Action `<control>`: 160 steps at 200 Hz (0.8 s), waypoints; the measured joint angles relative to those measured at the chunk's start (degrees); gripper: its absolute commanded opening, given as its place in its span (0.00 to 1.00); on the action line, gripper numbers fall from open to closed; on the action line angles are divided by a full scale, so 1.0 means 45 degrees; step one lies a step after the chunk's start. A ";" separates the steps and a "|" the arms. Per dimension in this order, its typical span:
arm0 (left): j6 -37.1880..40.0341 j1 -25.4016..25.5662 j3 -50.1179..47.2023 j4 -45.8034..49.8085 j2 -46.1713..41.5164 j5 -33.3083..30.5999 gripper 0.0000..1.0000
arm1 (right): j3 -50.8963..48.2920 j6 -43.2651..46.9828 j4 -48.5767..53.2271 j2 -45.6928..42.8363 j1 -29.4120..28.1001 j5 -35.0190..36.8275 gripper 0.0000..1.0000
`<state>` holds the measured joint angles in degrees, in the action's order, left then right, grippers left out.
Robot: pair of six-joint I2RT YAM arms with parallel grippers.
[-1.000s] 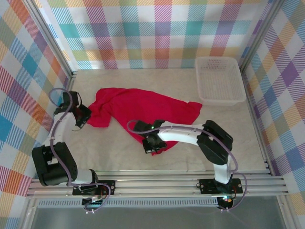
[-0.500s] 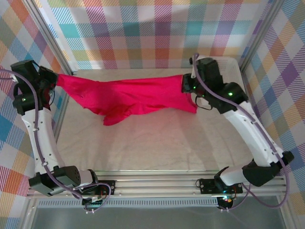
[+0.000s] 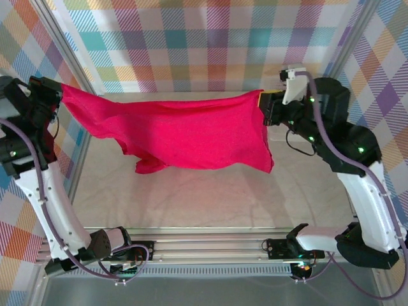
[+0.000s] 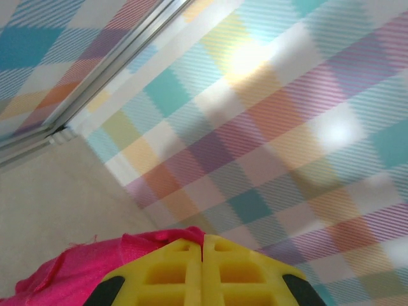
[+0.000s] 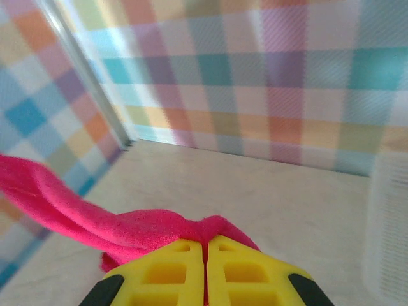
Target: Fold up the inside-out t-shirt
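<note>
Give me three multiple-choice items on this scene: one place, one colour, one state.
1. Where is the t-shirt? A) lying flat B) held up between left gripper and right gripper C) bunched in a heap
2. The left gripper's fingers are: A) yellow B) blue C) white
3. The right gripper is: A) wide open B) shut on the t-shirt C) shut on nothing
Answers: B, it hangs spread, a corner in each; A, the left wrist view shows yellow; B, red cloth is pinched.

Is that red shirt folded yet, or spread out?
Spread out, unfolded: the t-shirt hangs stretched between the left gripper and right gripper.
</note>
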<state>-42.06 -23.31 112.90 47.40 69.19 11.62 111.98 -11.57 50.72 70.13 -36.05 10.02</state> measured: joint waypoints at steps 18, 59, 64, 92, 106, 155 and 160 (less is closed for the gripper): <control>0.0005 -0.0010 0.1321 0.0160 -0.0350 -0.0029 0.00 | 0.0525 -0.0058 0.0000 -0.0291 0.0000 -0.1127 0.00; 0.0219 -0.0010 0.3696 0.0253 -0.1433 -0.0860 0.00 | 0.1647 -0.0131 -0.0044 -0.0957 0.0000 -0.2924 0.00; 0.0262 -0.0010 0.3959 0.0204 -0.1525 -0.0971 0.00 | 0.1647 -0.0126 -0.0078 -0.1064 0.0000 -0.2939 0.00; 0.0330 -0.0015 0.3968 -0.0627 -0.1627 -0.1020 0.00 | 0.1195 0.0219 -0.0515 -0.1336 0.0000 -0.2278 0.00; 0.0243 0.0000 0.3143 -0.1156 -0.1219 -0.0486 0.00 | 0.0427 0.0491 -0.0957 -0.1190 0.0005 -0.1588 0.00; 0.1282 0.3172 0.0733 -0.2647 0.4182 -0.0724 0.00 | -0.3026 0.0845 -0.2744 0.2336 0.0427 0.0510 0.00; 0.1409 0.3410 0.0544 -0.2764 0.4930 -0.0792 0.00 | -0.3376 0.0792 -0.2851 0.2798 0.0544 0.0704 0.00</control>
<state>-35.73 -7.97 115.35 34.96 91.37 8.05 96.79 -8.01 37.89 82.72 -33.61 13.19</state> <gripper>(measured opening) 0.006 0.003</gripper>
